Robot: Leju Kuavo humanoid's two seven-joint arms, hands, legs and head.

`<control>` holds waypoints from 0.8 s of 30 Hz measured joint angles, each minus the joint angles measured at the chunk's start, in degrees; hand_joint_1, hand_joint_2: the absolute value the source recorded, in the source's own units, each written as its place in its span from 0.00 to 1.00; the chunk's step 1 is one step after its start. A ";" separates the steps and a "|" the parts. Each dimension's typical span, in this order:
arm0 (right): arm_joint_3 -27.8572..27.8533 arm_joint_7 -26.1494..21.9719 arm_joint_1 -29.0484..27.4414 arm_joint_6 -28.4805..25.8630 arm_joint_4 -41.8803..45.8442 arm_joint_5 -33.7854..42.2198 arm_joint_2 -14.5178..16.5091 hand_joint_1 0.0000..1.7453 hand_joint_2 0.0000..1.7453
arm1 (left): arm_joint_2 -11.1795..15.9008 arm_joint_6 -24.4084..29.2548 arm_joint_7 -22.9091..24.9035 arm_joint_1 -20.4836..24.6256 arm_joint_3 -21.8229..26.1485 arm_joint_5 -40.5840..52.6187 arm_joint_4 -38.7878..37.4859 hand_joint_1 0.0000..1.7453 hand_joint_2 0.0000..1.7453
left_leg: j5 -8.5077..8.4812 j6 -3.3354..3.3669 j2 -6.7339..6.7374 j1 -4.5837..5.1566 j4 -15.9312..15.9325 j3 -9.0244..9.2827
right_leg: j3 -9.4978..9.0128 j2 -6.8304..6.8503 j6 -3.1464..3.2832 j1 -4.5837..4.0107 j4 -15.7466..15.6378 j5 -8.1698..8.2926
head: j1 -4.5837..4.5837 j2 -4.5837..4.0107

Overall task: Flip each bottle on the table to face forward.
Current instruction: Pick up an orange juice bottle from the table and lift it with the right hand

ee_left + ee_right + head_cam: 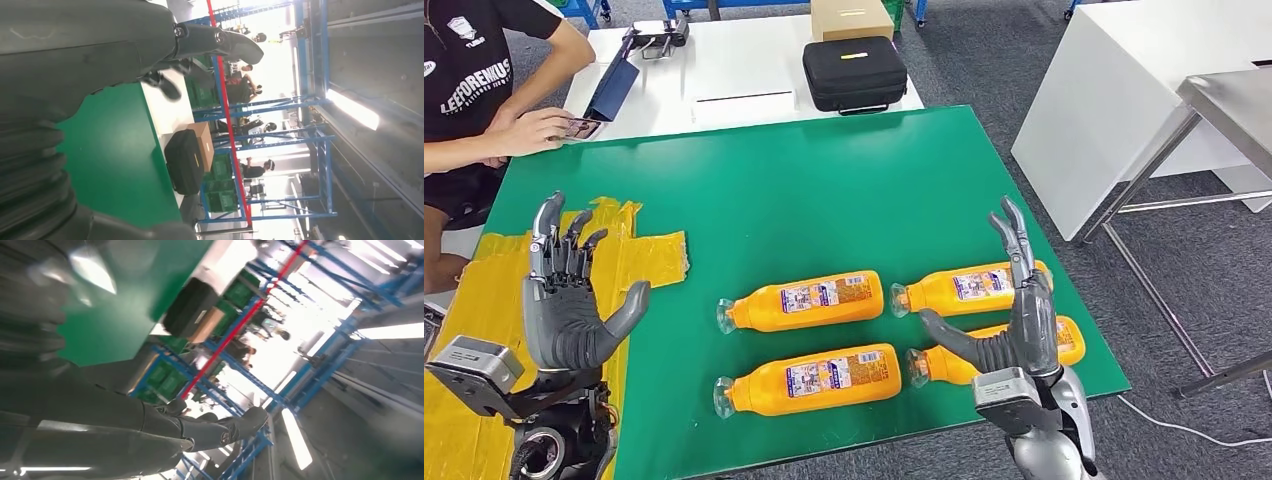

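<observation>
Four orange bottles lie on their sides on the green table [804,190], caps pointing left. The far left bottle [804,299] and the near left bottle [809,378] show their labels. The far right bottle [969,287] and the near right bottle [944,365] sit behind my right hand [1014,325]. That hand is raised above them, fingers straight and apart, holding nothing. My left hand [569,295] is raised over the table's left end, fingers spread, also empty. In the left wrist view my left hand [75,45] is seen from behind; in the right wrist view my right hand [115,435] looks blurred.
Yellow tape patches [639,255] cover the table's left end. A person [484,90] sits at the far left with a phone. Beyond stands a white table [724,70] with a black case [854,72] and a cardboard box [851,18]. A white cabinet [1124,90] stands at right.
</observation>
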State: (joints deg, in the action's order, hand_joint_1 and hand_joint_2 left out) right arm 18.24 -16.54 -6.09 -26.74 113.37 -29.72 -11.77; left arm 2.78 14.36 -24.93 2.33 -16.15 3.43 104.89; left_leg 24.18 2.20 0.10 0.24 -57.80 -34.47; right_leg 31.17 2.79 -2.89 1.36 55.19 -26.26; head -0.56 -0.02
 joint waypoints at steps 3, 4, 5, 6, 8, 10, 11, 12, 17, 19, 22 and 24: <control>-0.37 4.45 -1.13 2.70 0.56 -5.40 -1.77 0.00 1.00 | 0.03 0.00 0.00 -0.18 0.04 -0.01 0.00 0.00 1.00 | 0.00 0.00 -0.02 0.00 0.00 -0.01 | -0.01 0.01 0.00 0.00 0.00 0.00 | -0.01 0.00; -0.70 5.76 -1.61 3.91 0.90 -6.86 -2.53 0.00 1.00 | 0.04 -0.01 -0.02 -0.31 0.11 -0.02 0.00 0.00 1.00 | 0.00 0.00 -0.02 0.00 0.00 -0.01 | -0.01 0.01 0.00 0.00 0.00 0.00 | 0.00 0.00; -1.20 7.16 -2.23 5.62 1.41 -8.32 -3.49 0.00 1.00 | 0.06 -0.02 -0.06 -0.51 0.24 -0.05 0.00 0.00 1.00 | 0.00 0.00 -0.01 0.00 0.00 -0.02 | -0.01 0.01 0.00 0.00 0.00 0.00 | 0.00 0.00; -1.80 8.46 -2.86 7.64 1.98 -9.60 -4.58 0.00 1.00 | 0.09 -0.06 -0.10 -0.75 0.43 -0.11 0.00 0.00 1.00 | 0.00 0.00 -0.01 0.01 0.00 -0.03 | -0.01 0.01 0.00 0.00 0.00 0.00 | 0.00 -0.01; -3.13 10.58 -4.18 11.61 2.99 -11.53 -6.69 0.00 1.00 | 0.13 -0.19 -0.17 -1.33 0.93 -0.22 0.00 0.00 1.00 | 0.01 0.01 -0.02 0.02 0.00 -0.06 | 0.01 0.01 0.00 0.01 0.00 0.00 | 0.01 -0.01; -4.45 12.29 -5.30 15.19 3.71 -12.81 -8.39 0.00 1.00 | 0.15 -0.56 -0.09 -1.88 1.44 -0.26 0.00 0.00 1.00 | 0.02 0.01 -0.02 0.03 0.00 -0.08 | 0.03 0.01 0.00 0.02 -0.01 0.00 | -0.01 -0.01; -5.18 13.17 -5.82 17.39 4.00 -13.26 -9.26 0.00 1.00 | 0.15 -0.89 0.05 -2.15 1.69 -0.28 0.00 0.00 1.00 | 0.02 0.02 -0.02 0.04 0.00 -0.08 | 0.03 0.01 0.00 0.02 -0.01 0.00 | -0.01 -0.01; -5.95 13.95 -6.32 19.69 4.18 -13.47 -10.17 0.00 1.00 | 0.15 -1.30 0.22 -2.40 1.96 -0.31 0.00 0.00 1.00 | 0.03 0.02 -0.02 0.05 0.00 -0.08 | 0.04 0.01 0.00 0.03 -0.02 0.00 | -0.01 0.00; -9.54 15.57 -8.12 27.54 4.28 -12.69 -13.74 0.00 1.00 | 0.03 -2.91 0.98 -3.22 2.93 -0.37 0.00 0.00 1.00 | 0.03 0.03 -0.01 0.04 0.00 -0.07 | 0.04 0.01 -0.01 0.02 -0.02 0.00 | 0.00 0.00; -10.51 15.94 -8.50 29.41 4.21 -12.59 -14.63 0.00 1.00 | -0.07 -3.27 1.27 -3.34 3.04 -0.37 0.00 0.00 1.00 | 0.03 0.03 -0.01 0.04 0.00 -0.06 | 0.03 0.01 -0.01 0.02 -0.02 0.00 | 0.00 0.00; -11.56 16.24 -9.06 30.89 3.94 -12.56 -15.52 0.00 1.00 | -0.25 -3.52 1.49 -3.60 3.14 -0.34 0.00 0.00 1.00 | 0.03 0.03 -0.01 0.04 0.00 -0.06 | 0.03 0.01 -0.01 0.01 -0.02 0.00 | 0.00 -0.01; -11.98 16.36 -9.18 31.74 3.73 -12.55 -15.80 0.00 1.00 | -0.36 -3.56 1.58 -3.76 3.28 -0.31 0.00 0.00 1.00 | 0.03 0.03 0.00 0.03 0.00 -0.06 | 0.03 0.00 -0.01 0.01 -0.02 0.00 | -0.01 0.00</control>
State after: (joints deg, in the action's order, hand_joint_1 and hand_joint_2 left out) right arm 6.26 -0.18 -15.27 5.00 117.09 -42.27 -27.58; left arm 2.42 10.80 -23.35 -1.43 -12.87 3.12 104.89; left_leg 24.21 2.23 0.10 0.27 -57.80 -34.53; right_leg 31.20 2.79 -2.90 1.37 55.18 -26.26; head -0.57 -0.02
